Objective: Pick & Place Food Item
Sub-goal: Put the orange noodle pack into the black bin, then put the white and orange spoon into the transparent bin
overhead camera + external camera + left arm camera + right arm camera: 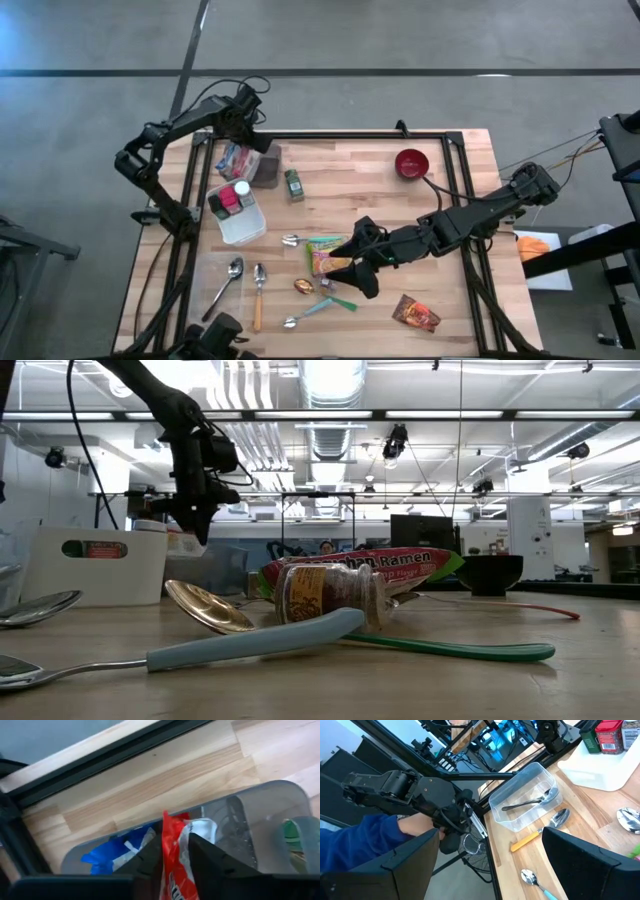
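My left gripper [175, 852] points down into a clear bin [250, 805] at the table's far left, with a red snack packet [172, 835] between its fingers. A blue packet [112, 855] lies beside it in the bin. In the high view this gripper [254, 150] is at the bin [238, 160]. My right gripper [355, 272] hangs open above the table's middle, next to a green and red ramen packet [326, 256]. Nothing is between its fingers [415, 865]. My left gripper has the red packet's upper edge [170, 822] pinched between its two fingers, coming from above and pointing down. The packet stands upright between them, its lower part hidden behind the fingers. I cannot tell whether it rests in the bin.
A white bin of spice jars [238, 212], a green jar [293, 185] and a red bowl [411, 163] stand farther back. Spoons [259, 290], a small jar [325, 595] and a brown packet [416, 314] lie near the front. A person's blue sleeve [360, 850] shows beyond the table.
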Action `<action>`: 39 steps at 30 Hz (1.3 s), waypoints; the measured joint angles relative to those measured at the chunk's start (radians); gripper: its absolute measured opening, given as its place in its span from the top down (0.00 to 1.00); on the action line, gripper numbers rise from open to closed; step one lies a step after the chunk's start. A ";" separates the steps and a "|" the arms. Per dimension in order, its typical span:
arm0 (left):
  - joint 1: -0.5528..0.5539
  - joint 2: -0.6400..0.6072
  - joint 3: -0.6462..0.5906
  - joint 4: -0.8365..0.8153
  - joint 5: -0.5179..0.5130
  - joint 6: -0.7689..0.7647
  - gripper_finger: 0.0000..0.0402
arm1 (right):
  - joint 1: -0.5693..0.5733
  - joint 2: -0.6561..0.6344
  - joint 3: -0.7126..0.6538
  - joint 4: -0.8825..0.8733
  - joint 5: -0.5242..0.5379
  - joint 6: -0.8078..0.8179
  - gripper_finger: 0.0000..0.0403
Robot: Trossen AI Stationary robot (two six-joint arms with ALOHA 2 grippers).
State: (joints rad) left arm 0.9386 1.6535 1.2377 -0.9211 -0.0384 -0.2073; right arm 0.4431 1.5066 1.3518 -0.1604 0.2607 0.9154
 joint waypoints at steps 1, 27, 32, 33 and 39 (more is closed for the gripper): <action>0.000 0.000 0.000 0.000 -0.014 0.002 0.74 | 0.000 0.000 0.000 0.000 0.000 0.000 0.14; -0.002 -0.001 0.008 -0.033 -0.179 0.043 0.56 | 0.000 0.000 0.000 0.000 -0.007 0.002 0.14; -0.002 -0.002 0.028 -0.035 -0.159 0.028 0.56 | 0.000 0.000 0.000 0.000 -0.007 0.002 0.14; -0.002 -0.002 0.035 -0.038 -0.151 0.028 0.56 | 0.001 0.000 0.000 0.000 -0.007 0.001 0.14; -0.002 -0.002 0.093 -0.081 -0.145 0.027 0.56 | 0.003 0.000 0.000 -0.011 -0.005 0.017 0.14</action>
State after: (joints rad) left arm 0.9367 1.6512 1.3307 -1.0025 -0.1830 -0.1798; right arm 0.4458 1.5066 1.3516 -0.1713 0.2562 0.9327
